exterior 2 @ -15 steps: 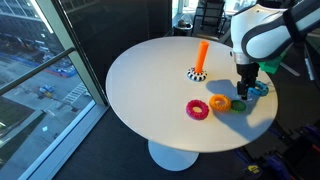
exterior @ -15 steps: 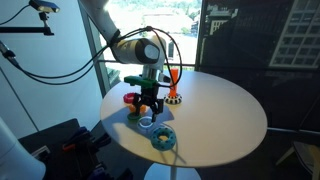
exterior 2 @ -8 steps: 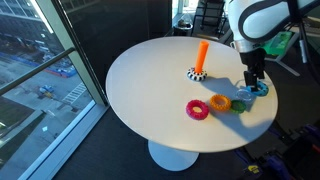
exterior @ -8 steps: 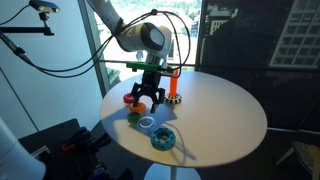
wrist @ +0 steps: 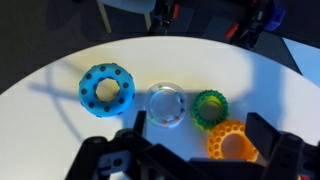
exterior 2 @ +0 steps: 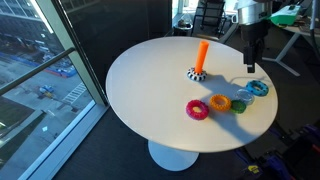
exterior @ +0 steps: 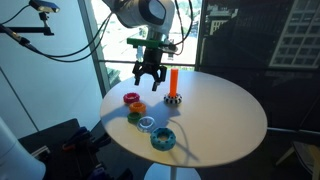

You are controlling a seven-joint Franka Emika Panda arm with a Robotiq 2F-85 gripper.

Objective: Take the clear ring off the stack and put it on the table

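1 clear ring point(wrist: 165, 105) on table point(exterior 2: 150, 80) w/ 4 coloured rings point(exterior 2: 220, 103)

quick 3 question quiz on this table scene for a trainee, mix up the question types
1. True or false: the slim orange peg on its dark base has no rings on it.
2. In the wrist view, the clear see-through ring lies on the white round table between which two rings?
A. the blue studded ring and the green ring
B. the red ring and the orange ring
C. two red rings
3. Fill the gap: the Robotiq gripper hangs above the table, empty, with its jaws ____.

Key: 1 true; 2 A; 3 open.
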